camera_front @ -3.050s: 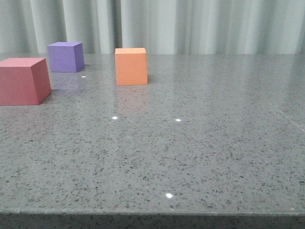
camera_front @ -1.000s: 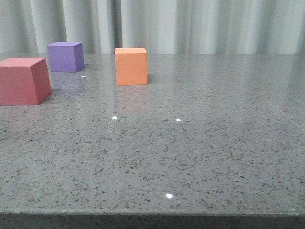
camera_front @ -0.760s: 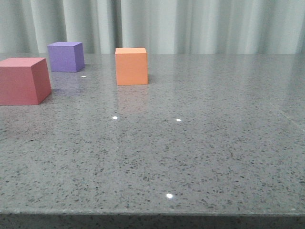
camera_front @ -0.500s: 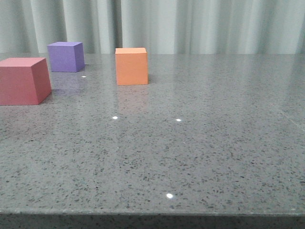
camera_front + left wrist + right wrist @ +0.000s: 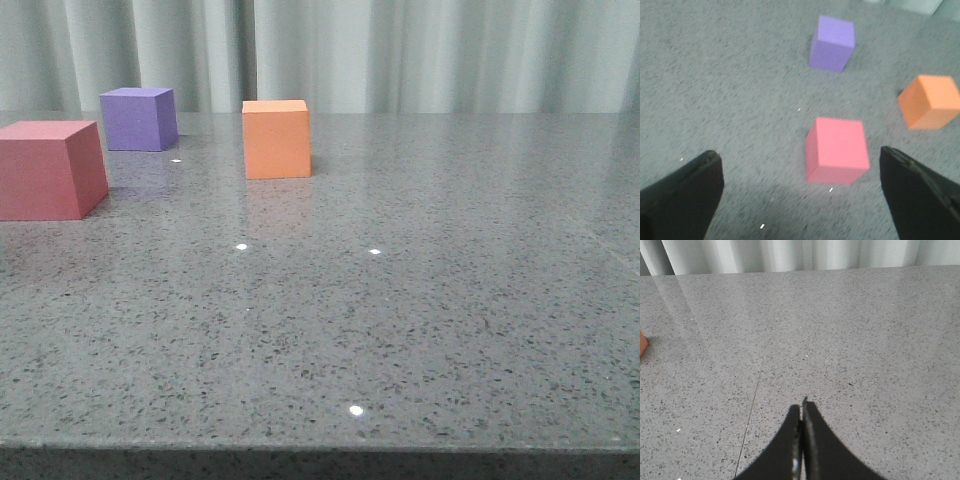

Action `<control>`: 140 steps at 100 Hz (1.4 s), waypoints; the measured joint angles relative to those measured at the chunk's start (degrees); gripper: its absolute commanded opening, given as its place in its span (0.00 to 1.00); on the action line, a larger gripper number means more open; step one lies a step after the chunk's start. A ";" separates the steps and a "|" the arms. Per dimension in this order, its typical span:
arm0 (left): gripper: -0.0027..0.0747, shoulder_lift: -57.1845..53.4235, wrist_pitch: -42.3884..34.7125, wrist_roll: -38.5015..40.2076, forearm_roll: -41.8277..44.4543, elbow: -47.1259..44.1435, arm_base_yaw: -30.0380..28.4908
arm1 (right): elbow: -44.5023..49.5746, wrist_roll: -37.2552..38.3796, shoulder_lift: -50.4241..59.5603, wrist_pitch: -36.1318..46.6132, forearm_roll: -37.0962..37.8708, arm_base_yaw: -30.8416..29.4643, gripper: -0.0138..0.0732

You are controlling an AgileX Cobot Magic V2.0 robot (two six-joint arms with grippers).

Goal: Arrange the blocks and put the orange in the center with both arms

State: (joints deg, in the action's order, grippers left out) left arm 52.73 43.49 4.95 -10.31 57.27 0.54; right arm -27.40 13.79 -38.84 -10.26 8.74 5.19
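- Fingers first: the left fingers (image 5: 800,200) are spread wide apart and hold nothing. The right fingers (image 5: 801,440) are pressed tight together and hold nothing too.
- The orange cube (image 5: 276,139) sits flat on the grey worktop (image 5: 420,320), toward the back and left of the middle. Nothing touches it.
- The purple cube (image 5: 139,119) sits farther back and to the left, apart from the orange one.
- The red-pink cube (image 5: 50,170) sits closest to the robot, at the far left, apart from both others.
- In the left wrist view the red-pink cube (image 5: 836,150) lies between the two spread tips, though the hand looks to be still above it.
- I think the job is only starting. The cubes are not in a row yet.
- Next, I think the left hand needs to go down over the red-pink cube and close on it. The right hand must open before it can grab anything.
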 measured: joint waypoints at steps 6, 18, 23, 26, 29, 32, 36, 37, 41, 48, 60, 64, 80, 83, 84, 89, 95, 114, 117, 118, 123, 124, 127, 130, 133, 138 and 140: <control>0.82 1.82 -0.90 0.00 -0.84 1.33 1.12 | 0.00 0.00 0.00 0.00 0.00 0.00 0.08; 0.82 7.16 -2.38 0.00 -1.94 5.46 5.38 | 0.00 0.00 0.00 0.00 0.00 0.00 0.08; 0.82 9.94 -3.05 0.00 -2.19 7.69 7.82 | 0.00 0.00 0.00 0.00 0.00 0.00 0.08; 0.82 11.67 -3.43 0.00 -2.20 9.08 9.32 | 0.00 0.00 0.00 0.00 0.00 0.00 0.08; 0.82 13.95 -3.75 0.00 -2.32 10.53 11.20 | 0.00 0.00 0.00 0.00 0.00 0.00 0.08; 0.82 15.90 -4.11 0.14 -2.32 12.48 12.70 | 0.00 0.00 0.00 0.00 0.00 0.00 0.08; 0.82 18.92 -4.52 0.44 -2.32 14.60 14.86 | 0.00 0.00 0.00 0.00 0.00 0.00 0.08; 0.82 19.44 -4.52 0.75 -2.09 15.48 15.22 | 0.00 0.00 0.00 0.00 0.00 0.00 0.08; 0.82 22.64 -4.82 1.73 -1.30 18.24 17.31 | 0.00 0.00 0.00 0.00 0.00 0.00 0.08; 0.82 28.12 -4.82 5.08 2.04 23.18 20.73 | 0.00 0.00 0.00 0.00 0.00 0.00 0.08; 0.82 37.30 -4.35 13.65 11.10 31.70 26.28 | 0.00 0.00 0.00 0.00 0.00 0.00 0.08; 0.82 40.33 -3.96 16.85 14.39 34.18 28.09 | 0.00 0.00 0.00 0.00 0.00 0.00 0.08; 0.82 50.91 0.18 25.77 24.72 45.28 33.31 | 0.00 0.00 0.00 0.00 0.00 0.00 0.08; 0.82 52.43 0.96 26.52 25.55 47.31 34.04 | 0.00 0.00 0.00 0.00 0.00 0.00 0.08; 0.82 52.81 1.24 26.81 25.85 47.69 34.17 | 0.00 0.00 0.00 0.00 0.00 0.00 0.08; 0.82 55.34 2.28 27.43 26.48 49.94 34.68 | 0.00 0.00 0.00 0.00 0.00 0.00 0.08; 0.82 57.17 2.84 27.92 26.81 51.71 35.02 | 0.00 0.00 0.00 0.00 0.00 0.00 0.08; 0.82 58.98 3.62 28.27 26.61 52.30 34.96 | 0.00 0.00 0.00 0.00 0.00 0.00 0.08; 0.82 58.98 3.75 28.27 26.61 52.39 34.96 | 0.00 0.00 0.00 0.00 0.00 0.00 0.08; 0.82 58.98 3.75 28.27 26.61 52.39 34.96 | 0.00 0.00 0.00 0.00 0.00 0.00 0.08; 0.82 58.98 3.75 28.50 26.61 52.62 34.96 | 0.00 0.00 0.00 0.00 0.00 0.00 0.08; 0.82 59.09 3.75 28.48 26.61 52.62 34.96 | 0.00 0.00 0.00 0.00 0.00 0.00 0.08; 0.82 59.11 3.75 28.48 26.61 52.62 34.96 | 0.00 0.00 0.00 0.00 0.00 0.00 0.08; 0.82 59.23 3.75 28.48 26.61 52.73 34.96 | 0.00 0.00 0.00 0.00 0.00 0.00 0.08; 0.82 59.47 3.75 28.52 26.61 52.73 34.96 | 0.00 0.00 0.00 0.00 0.00 -0.10 0.08; 0.82 60.16 3.75 28.93 26.61 52.73 34.96 | 0.00 0.00 0.00 0.00 0.00 -0.08 0.08; 0.82 60.24 3.75 29.10 26.61 52.73 34.96 | 0.00 0.00 0.00 0.00 0.00 -0.08 0.08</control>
State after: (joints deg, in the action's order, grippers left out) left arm 112.97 47.24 34.05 16.30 110.00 35.50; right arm -27.40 13.79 -38.84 -10.26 8.74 5.10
